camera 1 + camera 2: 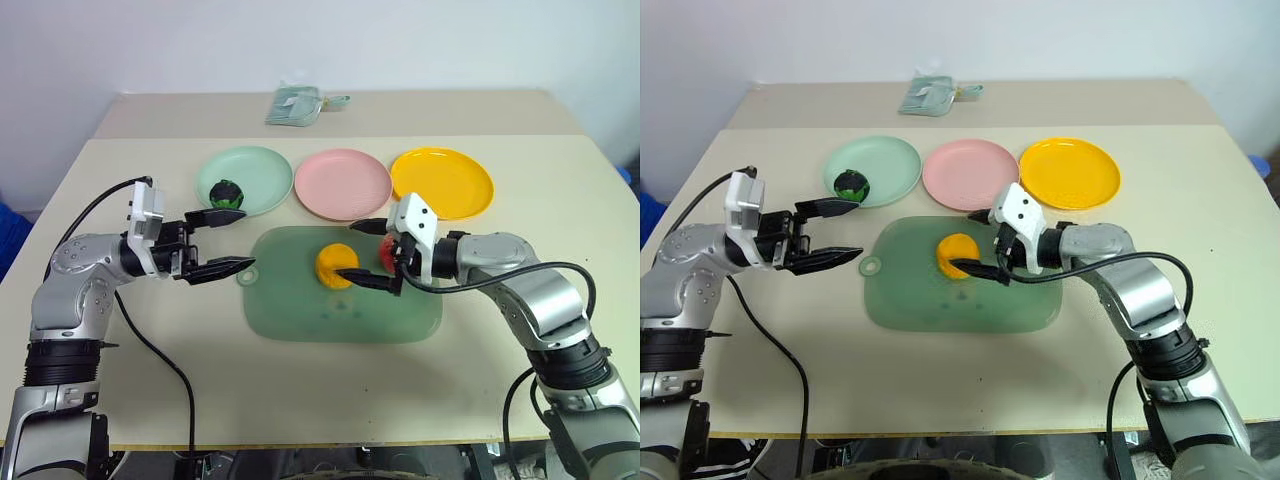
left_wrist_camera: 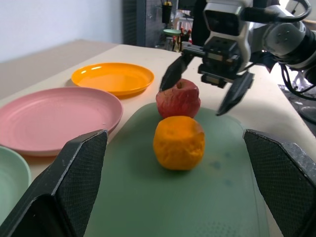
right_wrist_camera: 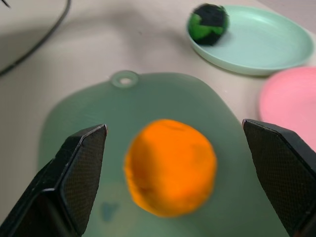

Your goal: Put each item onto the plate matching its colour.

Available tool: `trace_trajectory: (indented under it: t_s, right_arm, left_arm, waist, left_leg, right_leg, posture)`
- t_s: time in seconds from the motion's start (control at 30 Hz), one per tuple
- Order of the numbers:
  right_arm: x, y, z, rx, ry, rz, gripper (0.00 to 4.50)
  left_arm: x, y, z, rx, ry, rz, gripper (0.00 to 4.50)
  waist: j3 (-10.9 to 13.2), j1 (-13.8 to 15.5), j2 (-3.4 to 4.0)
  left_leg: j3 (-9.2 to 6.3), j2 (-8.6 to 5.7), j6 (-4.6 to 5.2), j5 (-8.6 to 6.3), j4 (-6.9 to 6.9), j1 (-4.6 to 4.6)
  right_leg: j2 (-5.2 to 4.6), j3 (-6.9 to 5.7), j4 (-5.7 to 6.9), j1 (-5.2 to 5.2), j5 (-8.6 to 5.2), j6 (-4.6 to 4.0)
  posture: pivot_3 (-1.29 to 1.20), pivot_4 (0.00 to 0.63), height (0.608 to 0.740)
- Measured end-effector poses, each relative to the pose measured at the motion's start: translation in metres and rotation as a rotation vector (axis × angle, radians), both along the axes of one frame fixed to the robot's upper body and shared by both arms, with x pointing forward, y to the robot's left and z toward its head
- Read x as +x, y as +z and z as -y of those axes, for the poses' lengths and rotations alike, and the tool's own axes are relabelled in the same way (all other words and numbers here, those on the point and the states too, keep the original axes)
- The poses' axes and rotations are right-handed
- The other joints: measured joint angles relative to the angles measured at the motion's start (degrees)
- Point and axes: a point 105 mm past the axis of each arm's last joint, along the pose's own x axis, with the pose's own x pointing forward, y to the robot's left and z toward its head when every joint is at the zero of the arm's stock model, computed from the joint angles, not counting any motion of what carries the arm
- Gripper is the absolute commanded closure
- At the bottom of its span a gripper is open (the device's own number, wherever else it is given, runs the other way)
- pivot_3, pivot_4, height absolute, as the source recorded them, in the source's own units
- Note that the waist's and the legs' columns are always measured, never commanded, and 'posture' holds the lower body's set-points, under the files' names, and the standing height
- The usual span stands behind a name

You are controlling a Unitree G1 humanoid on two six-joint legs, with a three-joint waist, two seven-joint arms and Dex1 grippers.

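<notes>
A dark green-and-black ball [image 1: 227, 193] lies on the mint green plate [image 1: 262, 170]. The pink plate [image 1: 343, 184] and the yellow-orange plate [image 1: 442, 183] stand bare to its right. On the green mat [image 1: 340, 305] sit the orange fruit [image 1: 335, 265] and, just behind it, the pink-red apple [image 2: 178, 98]. My right gripper [image 1: 348, 250] hovers open over the apple, pointing at the orange fruit [image 3: 170, 165]. My left gripper [image 1: 248, 238] is open and holds nothing, level beside the mat's tab, just in front of the mint plate.
A pale green dustpan with a small brush lies at the table's far edge. A black cable [image 1: 150, 340] hangs from my left arm across the near left of the table. The three plates stand in a row behind the mat.
</notes>
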Motion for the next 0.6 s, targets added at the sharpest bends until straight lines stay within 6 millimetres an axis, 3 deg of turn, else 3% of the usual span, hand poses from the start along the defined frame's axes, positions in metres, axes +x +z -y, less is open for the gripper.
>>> trace_trajectory:
  t_s: [0.17, 0.33, 0.6]
  right_arm:
    - [-0.001, 0.012, 0.001, 0.002, 0.013, 0.023, 0.00]
    - [0.006, -0.004, -0.015, -0.080, -0.003, 0.018, 0.00]
    - [0.004, -0.025, -0.009, -0.169, -0.020, -0.096, 0.00]
  left_arm:
    - [-0.003, -0.002, -0.002, 0.016, -0.008, -0.025, 0.02]
    - [-0.007, -0.005, -0.001, 0.056, -0.047, -0.025, 0.02]
    - [-0.009, -0.015, -0.013, 0.120, -0.060, -0.032, 0.02]
  waist:
    - [0.0, -0.4, 0.00]
    - [0.0, -0.6, 0.00]
    - [0.0, -0.4, 0.01]
  left_leg:
    - [0.00, 0.01, -0.01, 0.01, -0.07, 0.00]
    - [0.01, 0.01, -0.13, 0.08, -0.09, 0.00]
    - [0.01, 0.00, -0.01, 0.01, -0.09, 0.00]
  right_leg:
    - [0.00, 0.00, 0.00, 0.04, 0.00, 0.00]
    - [0.00, 0.01, 0.00, -0.01, 0.00, 0.00]
    - [-0.01, 0.00, -0.03, -0.07, 0.00, 0.00]
  posture:
    - [0.00, 0.150, 0.738]
    - [0.00, 0.150, 0.738]
    - [0.00, 0.150, 0.738]
